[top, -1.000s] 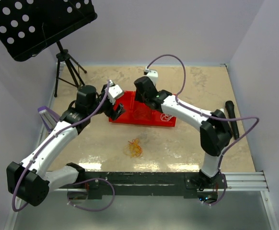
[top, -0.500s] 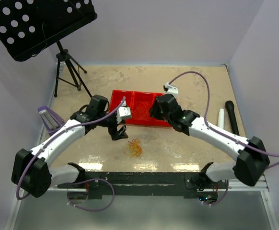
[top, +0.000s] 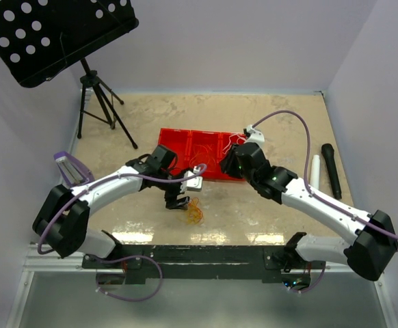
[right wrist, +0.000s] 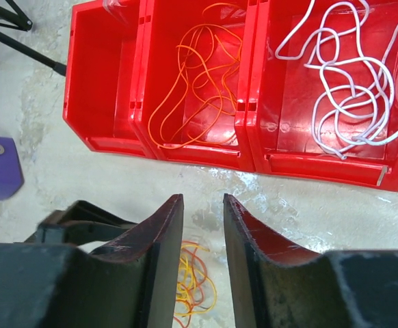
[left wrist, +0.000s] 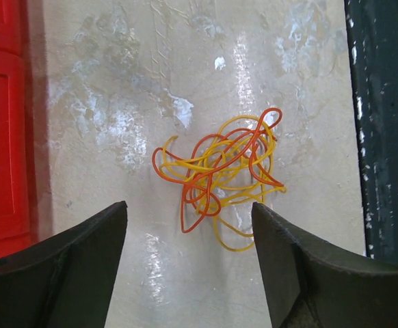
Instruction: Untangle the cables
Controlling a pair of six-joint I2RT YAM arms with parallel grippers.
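Note:
A tangle of orange-red and yellow cables [top: 194, 212] lies on the table in front of the red tray [top: 178, 133]. In the left wrist view the tangle [left wrist: 219, 178] sits just beyond my left gripper [left wrist: 187, 208], which is open wide, empty and low over the table. In the top view the left gripper [top: 178, 201] is just left of the tangle. My right gripper [right wrist: 202, 198] hangs above the table near the tray's front right, its jaws a narrow gap apart and empty. The tangle [right wrist: 195, 287] shows below it. An orange cable [right wrist: 192, 82] lies in the middle bin and a white cable [right wrist: 342, 89] in the right bin.
The tray's left bin [right wrist: 100, 82] holds nothing. A music stand [top: 55, 34] on a tripod [top: 100, 102] stands at the back left. A purple object [top: 69, 167] lies at the left. A white cylinder [top: 314, 171] and a black microphone [top: 331, 171] lie at the right. A dark rail [top: 185, 253] runs along the near edge.
My left gripper has come from over the tray's left end down and nearer, to beside the tangle. My right gripper has swung from over the tray to its front right corner.

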